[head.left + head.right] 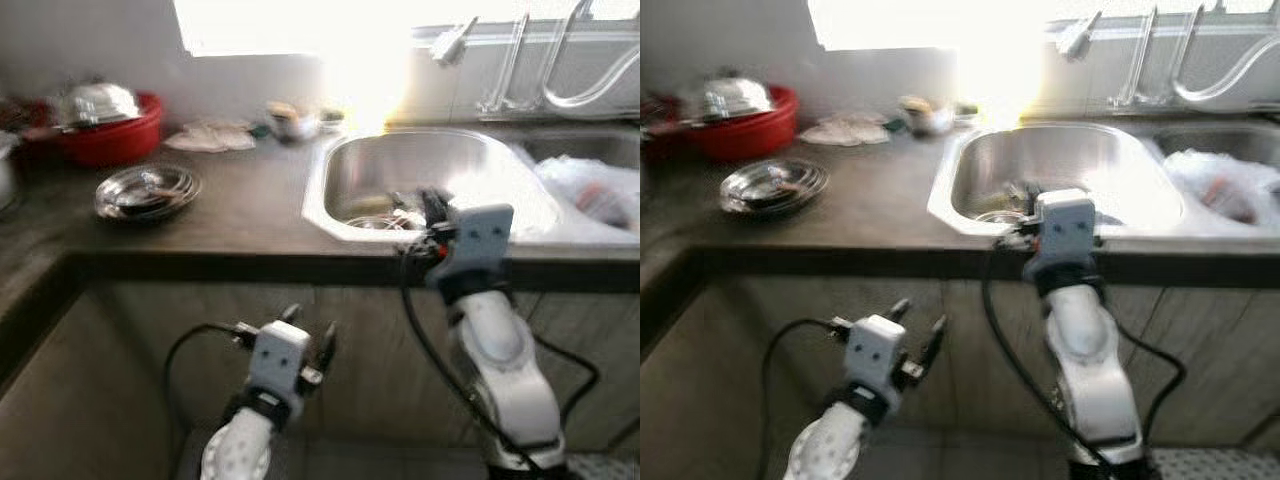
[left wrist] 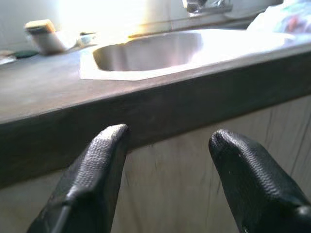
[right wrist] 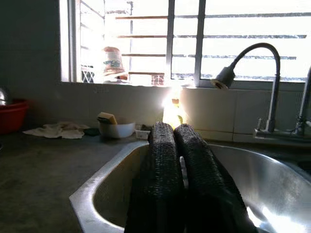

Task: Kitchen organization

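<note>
The steel sink (image 1: 345,165) is set into a dark counter (image 1: 240,215). Blurred dishes (image 1: 375,208) lie in its basin. My right gripper (image 1: 432,203) reaches over the sink's front rim, and the right wrist view shows its fingers (image 3: 160,174) pressed together with nothing between them. Low in front of the cabinet, under the counter edge, hangs my left gripper (image 1: 310,328). Its fingers (image 2: 104,160) stand apart and hold nothing. A stack of steel plates (image 1: 148,190) rests on the counter to the left, near a red bowl (image 1: 112,138) holding a steel vessel (image 1: 97,102).
A crumpled cloth (image 1: 210,135) and a white bowl with a sponge (image 1: 290,120) lie by the back wall. A plastic bag (image 1: 595,190) sits in the right-hand basin. Faucets (image 1: 560,70) rise behind the sinks. Cabinet fronts (image 1: 150,380) stand below the counter.
</note>
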Tool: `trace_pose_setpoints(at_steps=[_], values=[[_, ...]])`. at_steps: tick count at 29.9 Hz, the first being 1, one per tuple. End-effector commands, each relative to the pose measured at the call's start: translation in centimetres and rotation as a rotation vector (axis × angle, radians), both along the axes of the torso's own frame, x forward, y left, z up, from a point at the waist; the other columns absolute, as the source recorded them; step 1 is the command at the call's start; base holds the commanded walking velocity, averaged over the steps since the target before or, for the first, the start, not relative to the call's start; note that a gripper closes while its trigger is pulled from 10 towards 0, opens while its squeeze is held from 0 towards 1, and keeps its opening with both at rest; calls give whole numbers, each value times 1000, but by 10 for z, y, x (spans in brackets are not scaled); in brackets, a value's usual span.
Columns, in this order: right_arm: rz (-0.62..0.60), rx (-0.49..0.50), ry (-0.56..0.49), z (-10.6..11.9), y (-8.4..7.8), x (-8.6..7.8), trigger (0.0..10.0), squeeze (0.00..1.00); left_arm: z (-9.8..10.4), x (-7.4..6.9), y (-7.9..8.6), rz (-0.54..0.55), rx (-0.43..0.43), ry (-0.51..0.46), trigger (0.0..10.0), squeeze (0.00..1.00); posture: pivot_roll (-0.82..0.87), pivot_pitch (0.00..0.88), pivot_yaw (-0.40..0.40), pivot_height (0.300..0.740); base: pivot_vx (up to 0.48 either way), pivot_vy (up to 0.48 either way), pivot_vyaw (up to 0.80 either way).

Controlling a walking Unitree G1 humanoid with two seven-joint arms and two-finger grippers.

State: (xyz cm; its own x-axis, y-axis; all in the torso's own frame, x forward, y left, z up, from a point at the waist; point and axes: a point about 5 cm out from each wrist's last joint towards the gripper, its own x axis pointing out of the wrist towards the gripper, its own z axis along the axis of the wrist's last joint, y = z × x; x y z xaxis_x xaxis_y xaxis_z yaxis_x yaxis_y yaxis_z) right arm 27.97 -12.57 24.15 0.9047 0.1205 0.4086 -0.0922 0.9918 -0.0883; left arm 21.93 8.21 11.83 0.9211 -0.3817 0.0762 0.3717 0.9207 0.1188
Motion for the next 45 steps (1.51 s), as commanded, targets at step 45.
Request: trace_pose_setpoints(at_steps=[45], values=[[16,-302,432,-3,-17,108,10000,0,8,-8,-4,-13,-37,-20,10000,0,35,62,-15,740,141,0,0]])
